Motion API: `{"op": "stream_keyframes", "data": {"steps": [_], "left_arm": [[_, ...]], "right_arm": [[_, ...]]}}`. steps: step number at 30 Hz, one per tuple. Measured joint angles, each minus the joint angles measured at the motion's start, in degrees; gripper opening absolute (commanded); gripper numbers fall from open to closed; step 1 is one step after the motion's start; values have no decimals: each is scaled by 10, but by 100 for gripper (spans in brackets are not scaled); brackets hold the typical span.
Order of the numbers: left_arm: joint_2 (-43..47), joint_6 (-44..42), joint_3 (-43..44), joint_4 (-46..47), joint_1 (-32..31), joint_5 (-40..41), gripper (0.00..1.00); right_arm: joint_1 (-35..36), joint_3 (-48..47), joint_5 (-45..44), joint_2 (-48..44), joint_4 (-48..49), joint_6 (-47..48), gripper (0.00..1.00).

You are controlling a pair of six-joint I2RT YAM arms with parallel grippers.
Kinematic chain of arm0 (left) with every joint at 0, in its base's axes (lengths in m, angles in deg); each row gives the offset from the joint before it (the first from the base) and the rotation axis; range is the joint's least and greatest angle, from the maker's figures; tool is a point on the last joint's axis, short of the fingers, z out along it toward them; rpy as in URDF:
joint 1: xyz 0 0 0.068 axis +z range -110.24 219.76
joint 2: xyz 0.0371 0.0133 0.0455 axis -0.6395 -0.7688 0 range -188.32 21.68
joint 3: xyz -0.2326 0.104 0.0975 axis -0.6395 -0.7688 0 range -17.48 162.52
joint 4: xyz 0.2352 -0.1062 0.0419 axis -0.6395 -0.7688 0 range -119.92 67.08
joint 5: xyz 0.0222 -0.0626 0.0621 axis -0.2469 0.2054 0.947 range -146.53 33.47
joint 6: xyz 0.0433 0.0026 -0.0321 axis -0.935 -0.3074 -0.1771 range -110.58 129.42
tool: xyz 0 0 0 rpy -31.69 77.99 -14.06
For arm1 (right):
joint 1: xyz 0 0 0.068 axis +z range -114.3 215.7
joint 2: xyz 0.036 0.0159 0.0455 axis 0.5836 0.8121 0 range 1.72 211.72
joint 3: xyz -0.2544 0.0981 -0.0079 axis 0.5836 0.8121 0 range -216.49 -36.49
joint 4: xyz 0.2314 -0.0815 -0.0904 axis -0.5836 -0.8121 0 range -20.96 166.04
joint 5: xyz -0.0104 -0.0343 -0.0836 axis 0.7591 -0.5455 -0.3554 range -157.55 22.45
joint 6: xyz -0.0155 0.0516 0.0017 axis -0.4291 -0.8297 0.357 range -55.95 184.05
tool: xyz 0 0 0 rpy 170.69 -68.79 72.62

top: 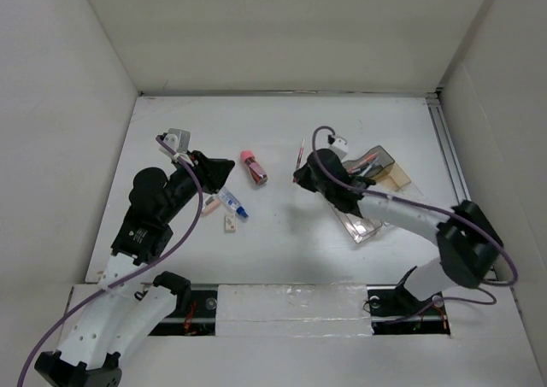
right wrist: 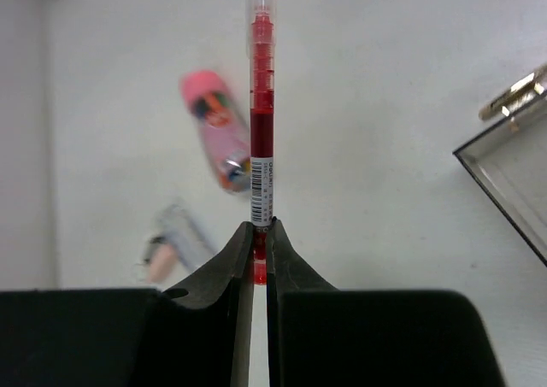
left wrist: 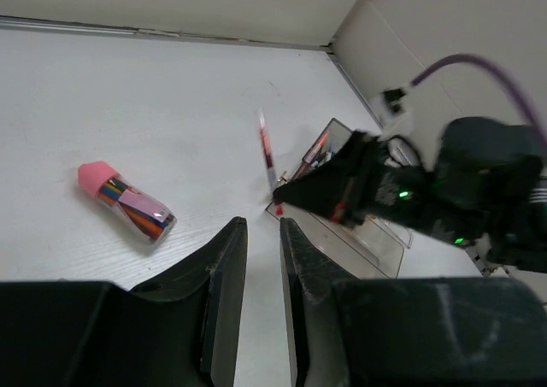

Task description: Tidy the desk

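At the right gripper (right wrist: 260, 233), the jaws are pressed together on the lower end of a red pen (right wrist: 261, 122). The pen's clear barrel sticks up across the fingertips, at a steep angle to them. From above, its long axis points toward the far wall with a slight lean to the right. The free end does not touch the surface.

Just left of the pen lies a clear tube with a pink cap (top: 254, 167), the cap toward the far wall. To the right, behind the right arm, sits a clear compartment tray (top: 366, 230) with several slim items lying in it.

The left gripper (left wrist: 263, 225) has its fingers parted by a narrow gap, with nothing between them, and it faces the tube and the pen. Beside the left arm lie a small blue-tipped item (top: 233, 203), a pale pink piece (top: 208, 206) and a little white block (top: 229, 223).

All of this rests on the desk (top: 282, 122), a flat white tabletop wider from side to side, walled in white, with a metal rail (top: 449, 148) along its right edge.
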Motion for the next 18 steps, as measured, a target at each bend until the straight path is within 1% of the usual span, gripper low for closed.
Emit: {"op": "stream_keyframes", "data": {"steps": [4, 6, 8, 10, 13, 18], "left_arm": [[1, 0, 0, 0, 0, 0, 19], [1, 0, 0, 0, 0, 0, 19], [2, 0, 0, 0, 0, 0, 19], [2, 0, 0, 0, 0, 0, 19], [2, 0, 0, 0, 0, 0, 19], [2, 0, 0, 0, 0, 0, 19]], "right_arm": [[-36, 45, 5, -145, 50, -6, 0], [-69, 79, 6, -209, 71, -15, 0], [-113, 110, 11, -251, 82, -24, 0], [-160, 146, 27, -275, 90, -35, 0], [-226, 192, 62, -280, 95, -56, 0], [-302, 249, 123, -271, 117, -98, 0]]}}
